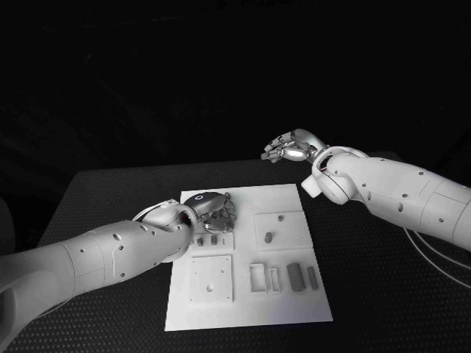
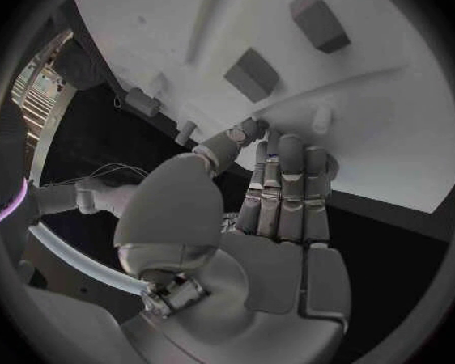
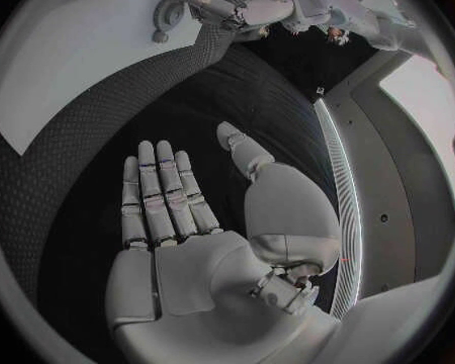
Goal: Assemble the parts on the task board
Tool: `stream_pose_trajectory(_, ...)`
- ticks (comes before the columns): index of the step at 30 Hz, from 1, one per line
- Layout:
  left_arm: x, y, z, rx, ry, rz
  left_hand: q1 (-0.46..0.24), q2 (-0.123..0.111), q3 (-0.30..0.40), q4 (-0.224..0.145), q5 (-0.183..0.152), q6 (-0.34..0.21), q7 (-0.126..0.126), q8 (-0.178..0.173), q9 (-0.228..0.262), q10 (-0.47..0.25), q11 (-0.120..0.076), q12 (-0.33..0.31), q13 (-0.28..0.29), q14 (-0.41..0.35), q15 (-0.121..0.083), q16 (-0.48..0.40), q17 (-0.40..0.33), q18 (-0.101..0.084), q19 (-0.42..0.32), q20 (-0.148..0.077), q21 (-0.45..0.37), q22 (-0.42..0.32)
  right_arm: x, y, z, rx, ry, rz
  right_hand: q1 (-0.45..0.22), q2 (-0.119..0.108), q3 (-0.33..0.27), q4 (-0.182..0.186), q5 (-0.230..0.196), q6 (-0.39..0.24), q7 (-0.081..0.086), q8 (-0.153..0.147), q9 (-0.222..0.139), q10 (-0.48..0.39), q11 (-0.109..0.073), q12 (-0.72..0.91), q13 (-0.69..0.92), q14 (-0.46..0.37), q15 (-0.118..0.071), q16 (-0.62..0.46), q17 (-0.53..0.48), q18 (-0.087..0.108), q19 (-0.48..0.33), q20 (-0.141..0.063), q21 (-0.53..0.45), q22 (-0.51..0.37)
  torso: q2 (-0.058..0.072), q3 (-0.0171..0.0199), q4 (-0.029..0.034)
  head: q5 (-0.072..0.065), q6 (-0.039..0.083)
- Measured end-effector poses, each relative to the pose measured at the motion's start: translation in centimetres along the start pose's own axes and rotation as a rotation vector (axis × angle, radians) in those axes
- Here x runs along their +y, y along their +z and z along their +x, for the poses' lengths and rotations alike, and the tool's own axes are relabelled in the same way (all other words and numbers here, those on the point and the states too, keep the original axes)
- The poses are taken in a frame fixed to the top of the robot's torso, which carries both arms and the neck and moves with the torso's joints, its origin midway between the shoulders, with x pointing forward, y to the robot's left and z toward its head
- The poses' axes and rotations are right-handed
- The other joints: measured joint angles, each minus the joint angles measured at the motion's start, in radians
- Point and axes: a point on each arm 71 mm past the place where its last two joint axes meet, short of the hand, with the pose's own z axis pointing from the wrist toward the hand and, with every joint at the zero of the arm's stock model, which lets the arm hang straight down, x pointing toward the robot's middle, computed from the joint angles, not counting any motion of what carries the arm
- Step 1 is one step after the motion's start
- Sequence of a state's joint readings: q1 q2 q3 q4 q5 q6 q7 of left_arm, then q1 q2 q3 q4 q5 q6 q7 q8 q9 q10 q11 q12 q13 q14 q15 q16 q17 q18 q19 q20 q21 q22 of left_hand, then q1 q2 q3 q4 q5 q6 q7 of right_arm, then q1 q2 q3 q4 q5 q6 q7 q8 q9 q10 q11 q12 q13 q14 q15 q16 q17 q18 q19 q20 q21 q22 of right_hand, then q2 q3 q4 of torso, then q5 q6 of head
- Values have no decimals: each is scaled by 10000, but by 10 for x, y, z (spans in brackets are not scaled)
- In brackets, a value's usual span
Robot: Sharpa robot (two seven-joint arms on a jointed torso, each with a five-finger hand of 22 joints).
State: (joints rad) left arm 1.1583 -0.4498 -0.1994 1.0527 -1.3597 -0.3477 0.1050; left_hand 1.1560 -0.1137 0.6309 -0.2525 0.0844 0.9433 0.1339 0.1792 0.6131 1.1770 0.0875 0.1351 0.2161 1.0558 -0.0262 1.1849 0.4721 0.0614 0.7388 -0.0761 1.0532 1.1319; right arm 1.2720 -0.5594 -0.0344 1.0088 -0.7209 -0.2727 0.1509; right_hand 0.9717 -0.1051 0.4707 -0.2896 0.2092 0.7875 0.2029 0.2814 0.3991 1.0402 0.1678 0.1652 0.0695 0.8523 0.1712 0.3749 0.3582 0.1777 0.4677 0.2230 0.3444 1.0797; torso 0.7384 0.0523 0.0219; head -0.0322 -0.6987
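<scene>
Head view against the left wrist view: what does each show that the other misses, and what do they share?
Only the head view takes in the whole task board with its row of grey parts near the robot, and the right robot hand held off the board beyond its far edge, holding nothing. Only the left wrist view shows the left robot hand's fingertips close up, reaching a small peg on the board, though contact is unclear. Both show the left robot hand over the board.
</scene>
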Motion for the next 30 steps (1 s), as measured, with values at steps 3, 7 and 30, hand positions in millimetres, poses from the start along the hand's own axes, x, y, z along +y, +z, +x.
stream_pose_trajectory(3,0,0,0,-2,2,-8,0,0,0,0,0,22,22,0,-12,15,-13,0,-3,25,16,0,12,4,0,-1,0,0,0,0,0,-6,0,3,0,0,0,0,0,0,0,50,0,0,0,0,0,0,0,0,0,-1,0,0,0,0,0,0,3,-11,1)
stream_pose_trajectory(7,0,1,0,12,-2,1,0,0,0,0,0,75,74,64,-25,96,-1,-7,-45,40,28,77,37,2,66,-5,37,17,0,0,0,-2,2,0,0,0,0,0,0,0,0,50,0,0,0,0,0,0,0,0,1,0,0,0,0,0,-1,0,12,-25,-11)
stream_pose_trajectory(30,-4,5,0,139,583,138,93,92,-15,-69,41,518,-89,330,-89,457,-146,-41,27,148,-78,311,187,9,66,-5,37,83,0,0,0,11,9,-4,0,0,0,0,0,0,0,50,1,-1,1,0,0,0,0,0,2,1,0,0,-40,19,-7,-8,18,-49,-56)
